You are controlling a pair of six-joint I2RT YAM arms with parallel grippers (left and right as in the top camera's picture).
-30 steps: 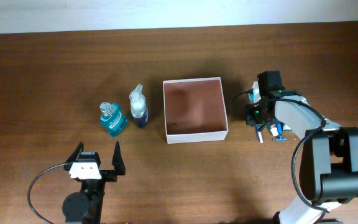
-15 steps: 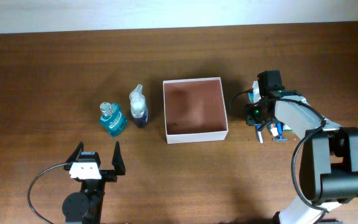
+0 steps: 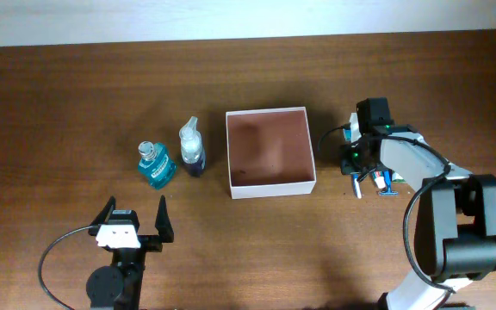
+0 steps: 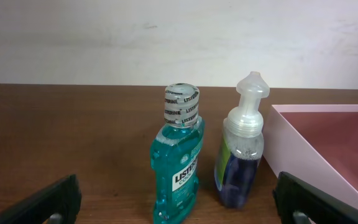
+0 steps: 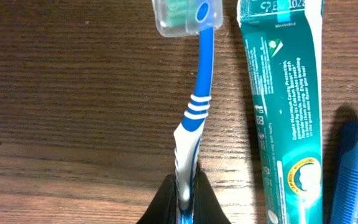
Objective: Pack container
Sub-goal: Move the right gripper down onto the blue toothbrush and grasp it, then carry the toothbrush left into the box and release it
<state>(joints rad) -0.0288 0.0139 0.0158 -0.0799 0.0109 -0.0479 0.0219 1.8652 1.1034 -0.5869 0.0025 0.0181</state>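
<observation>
The container (image 3: 310, 146), a shallow white-walled box with a reddish-brown floor, sits at table centre; its corner shows in the left wrist view (image 4: 303, 146). My right gripper (image 5: 184, 190) is shut on the handle of a blue and white toothbrush (image 5: 194, 106) (image 3: 357, 176) with a clear head cap, low over the table right of the container. A green toothpaste tube (image 5: 288, 99) lies beside it. My left gripper (image 3: 136, 226) is open and empty at the front left. A teal mouthwash bottle (image 4: 178, 162) and a pump bottle (image 4: 240, 152) stand before it.
A blue object (image 5: 353, 174) lies right of the toothpaste tube. The mouthwash bottle (image 3: 155, 164) and the pump bottle (image 3: 192, 148) stand left of the container. A pale wall runs along the table's far edge.
The toothbrush tip by my right gripper has shifted slightly left. The left arm has not moved.
</observation>
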